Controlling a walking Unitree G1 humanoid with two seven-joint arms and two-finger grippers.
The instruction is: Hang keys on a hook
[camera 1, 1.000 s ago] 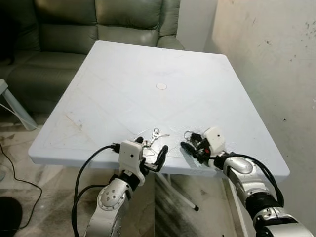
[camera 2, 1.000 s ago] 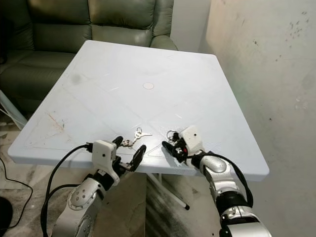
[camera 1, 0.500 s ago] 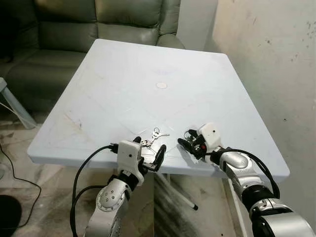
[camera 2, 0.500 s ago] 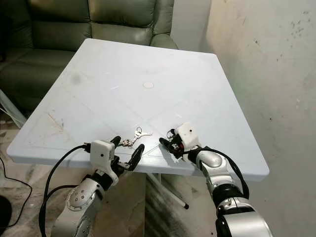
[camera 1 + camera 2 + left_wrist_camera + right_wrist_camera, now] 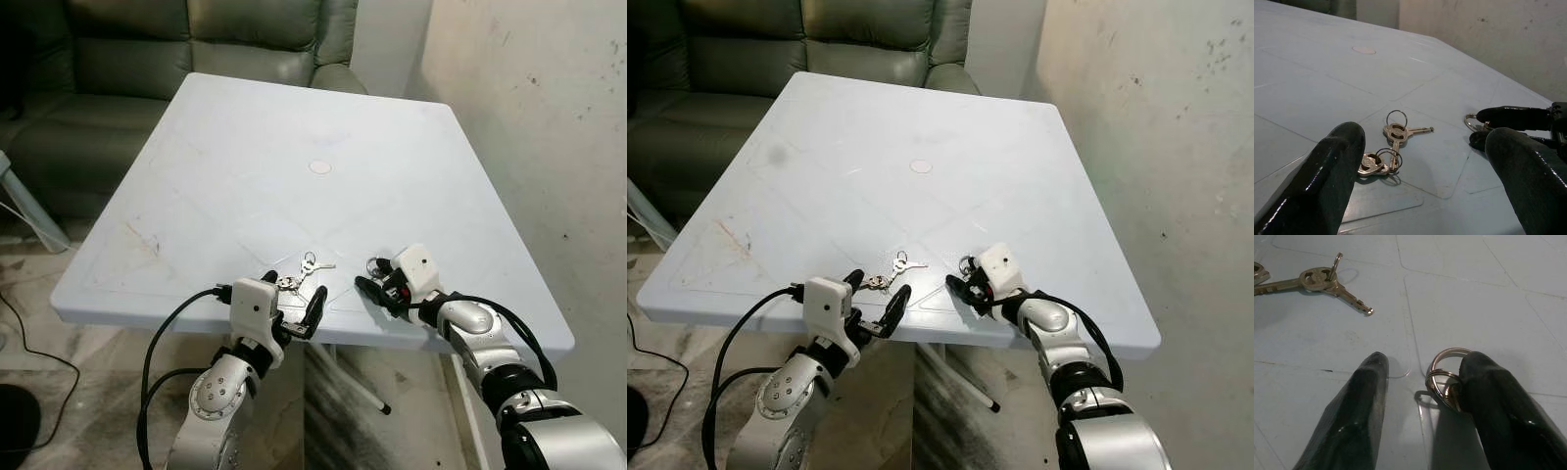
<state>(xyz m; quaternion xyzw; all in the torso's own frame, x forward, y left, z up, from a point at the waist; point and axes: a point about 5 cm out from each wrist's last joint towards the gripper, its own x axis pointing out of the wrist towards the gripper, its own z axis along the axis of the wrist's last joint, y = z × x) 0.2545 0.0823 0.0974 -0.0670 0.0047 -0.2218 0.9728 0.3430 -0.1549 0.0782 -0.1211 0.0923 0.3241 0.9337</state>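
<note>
A small bunch of silver keys (image 5: 300, 278) on rings lies near the front edge of the white table (image 5: 294, 127). My left gripper (image 5: 293, 296) rests open at that edge, its two black fingers (image 5: 1334, 166) on either side of the keys (image 5: 1392, 147) and just short of them. A separate metal key ring (image 5: 1445, 376) lies on the table to the right. My right gripper (image 5: 1425, 360) is open around it, and the ring leans against one finger (image 5: 1488, 401). The same right gripper (image 5: 376, 280) is low on the table in the eye view.
A grey-green sofa (image 5: 196, 49) stands behind the table. A stained wall (image 5: 529, 117) runs close along the right side. A small round mark (image 5: 320, 167) sits mid-table. A black cable (image 5: 29, 352) trails on the floor at left, and a white table leg (image 5: 348, 382) stands below the front edge.
The left gripper has edged a little closer to the keys. The right gripper has shifted slightly inward along the table, with the ring still at its finger.
</note>
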